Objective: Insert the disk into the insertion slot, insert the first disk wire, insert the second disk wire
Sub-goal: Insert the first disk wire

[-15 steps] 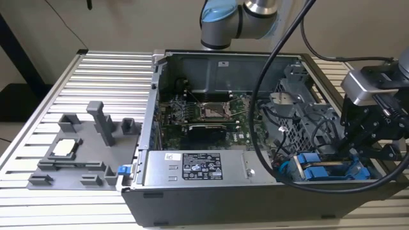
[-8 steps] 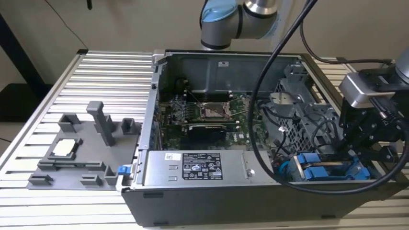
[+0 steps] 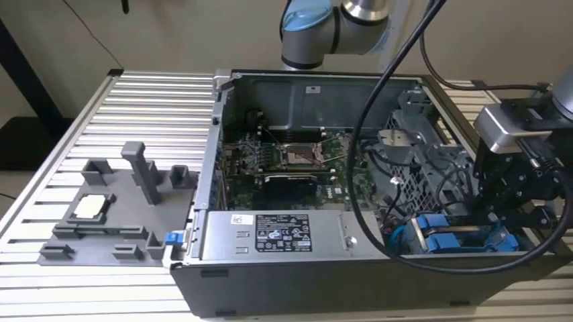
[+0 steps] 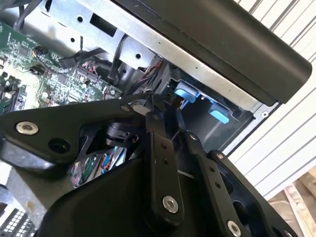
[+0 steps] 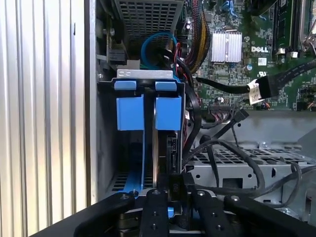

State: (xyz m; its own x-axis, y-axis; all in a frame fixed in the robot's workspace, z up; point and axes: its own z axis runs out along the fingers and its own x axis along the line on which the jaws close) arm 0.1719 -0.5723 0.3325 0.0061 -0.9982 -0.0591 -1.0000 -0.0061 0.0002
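Observation:
The disk (image 5: 131,112) sits in the insertion slot (image 5: 101,123), at the front corner of the open computer case on the exterior view's right. Its bright blue carrier tabs also show in the exterior view (image 3: 443,240) and in the second wrist view (image 4: 186,91). My gripper (image 5: 176,180) reaches down into that bay at the end away from the tabs. In the second wrist view its fingers (image 4: 159,133) stand close together on a small dark plug. Black wires (image 5: 212,148) run up to the fingertips, and which disk wire this is I cannot tell. In the exterior view the gripper (image 3: 503,225) hangs low over the bay.
A green motherboard (image 3: 286,157) fills the case floor. A perforated metal cage (image 3: 421,168) stands beside the bay, and a grey box with a sticker (image 3: 268,235) lies along the front. Thick black cables (image 3: 367,134) hang across the case. A grey fixture plate (image 3: 117,208) lies on the slatted table.

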